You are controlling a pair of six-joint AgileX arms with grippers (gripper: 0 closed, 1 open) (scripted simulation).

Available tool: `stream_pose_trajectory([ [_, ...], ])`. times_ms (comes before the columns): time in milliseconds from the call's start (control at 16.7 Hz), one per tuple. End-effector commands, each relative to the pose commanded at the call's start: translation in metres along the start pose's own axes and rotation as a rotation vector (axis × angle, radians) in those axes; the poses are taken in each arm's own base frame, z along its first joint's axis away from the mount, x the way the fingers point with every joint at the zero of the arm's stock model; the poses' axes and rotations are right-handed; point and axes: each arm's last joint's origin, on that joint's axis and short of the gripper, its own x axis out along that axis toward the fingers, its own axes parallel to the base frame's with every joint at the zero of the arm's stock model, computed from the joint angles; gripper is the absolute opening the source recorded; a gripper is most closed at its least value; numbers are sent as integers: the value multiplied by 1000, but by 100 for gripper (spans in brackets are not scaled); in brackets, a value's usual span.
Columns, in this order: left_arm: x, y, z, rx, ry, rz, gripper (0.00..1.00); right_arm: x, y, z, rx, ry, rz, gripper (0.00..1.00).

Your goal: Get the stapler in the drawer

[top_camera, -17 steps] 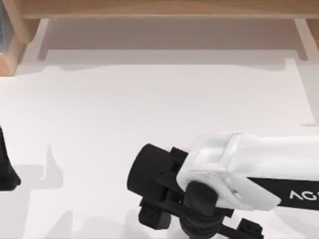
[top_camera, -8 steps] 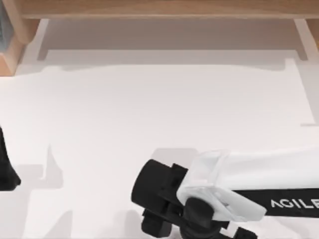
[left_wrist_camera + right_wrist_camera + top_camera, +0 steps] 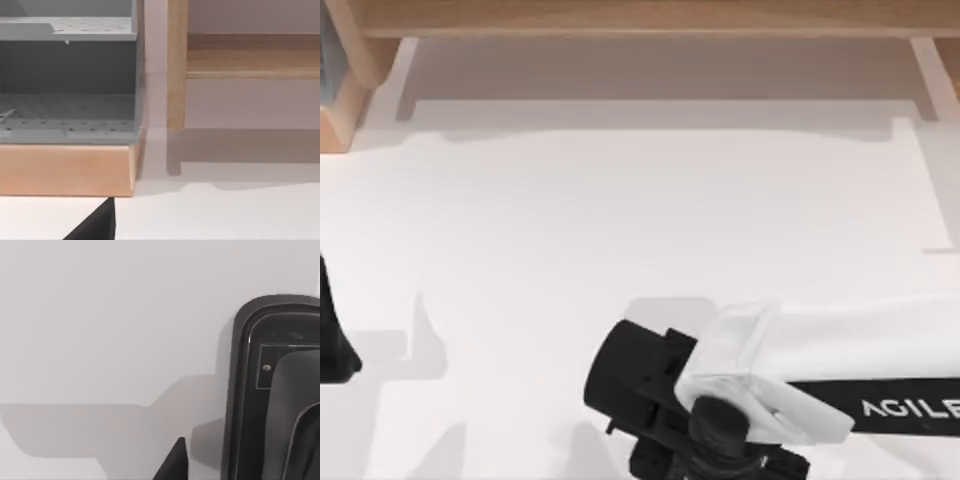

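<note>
The stapler [image 3: 250, 390] is a black body with a rounded end and faint grey marks. It lies on the white table, close under my right wrist camera. My right gripper [image 3: 670, 455] hangs low at the table's front edge, right of middle, beneath the white arm; whether it is open or shut is hidden. The drawer [image 3: 67, 115] is a grey perforated compartment on a wooden base, at the back left corner [image 3: 326, 60]. My left gripper [image 3: 332, 340] is parked at the table's left edge, facing the drawer.
A wooden shelf [image 3: 640, 18] runs along the back of the table, with a wooden post [image 3: 176, 65] beside the drawer. The white tabletop [image 3: 620, 220] stretches bare between the arms and the shelf.
My right arm has slid toward the front edge of the table and its wrist has sunk lower. The left arm has not moved.
</note>
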Motion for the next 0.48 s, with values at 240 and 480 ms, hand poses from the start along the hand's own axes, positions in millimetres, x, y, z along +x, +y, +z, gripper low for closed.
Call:
stream_pose_trajectory([
  [240,0,0,0,0,0,0,100,0,0,0,0,0,0,10],
  [480,0,0,0,0,0,0,100,0,0,0,0,0,0,0],
])
